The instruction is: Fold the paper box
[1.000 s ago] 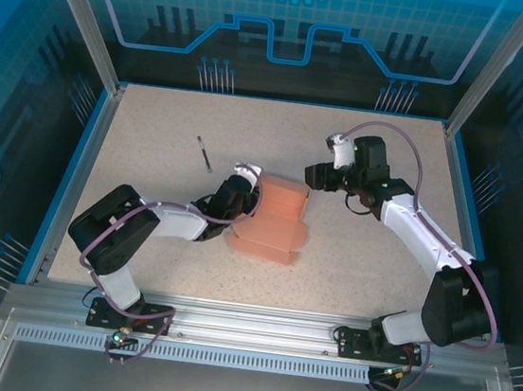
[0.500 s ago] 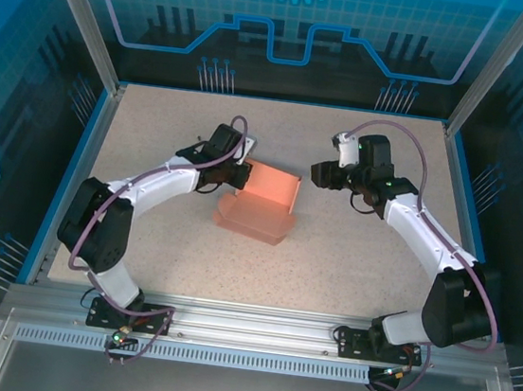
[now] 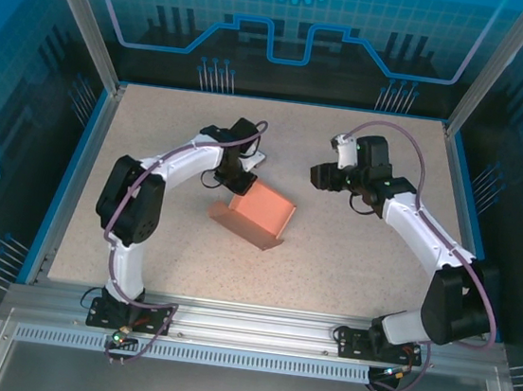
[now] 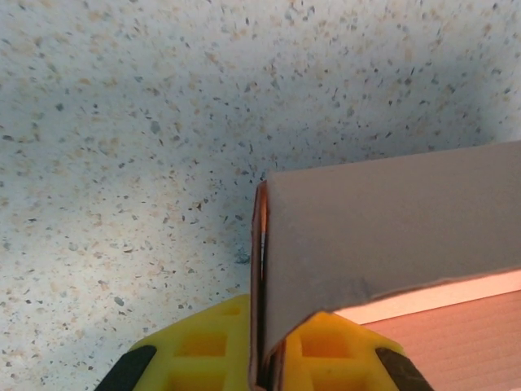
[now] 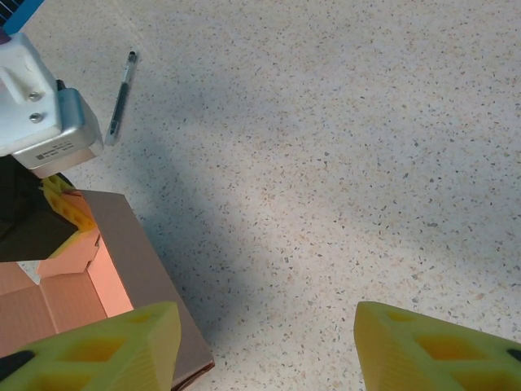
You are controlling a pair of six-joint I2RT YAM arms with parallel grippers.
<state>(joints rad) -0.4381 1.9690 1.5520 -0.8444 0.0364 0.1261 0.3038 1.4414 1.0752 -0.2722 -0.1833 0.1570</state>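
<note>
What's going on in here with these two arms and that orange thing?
Two robot arms are folding a paper box on a speckled table. The left arm has its jaws shut on one wall of the partly formed box, whose inside is open to view. The right arm hangs beside the box, apart from it, with its jaws open and holding nothing. The folding is not yet finished.

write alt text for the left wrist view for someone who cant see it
The left gripper, yellow-fingered, is shut on the edge of an upright wall of the paper box, whose salmon inside shows at lower right. A pale speckled table lies beyond.
</note>
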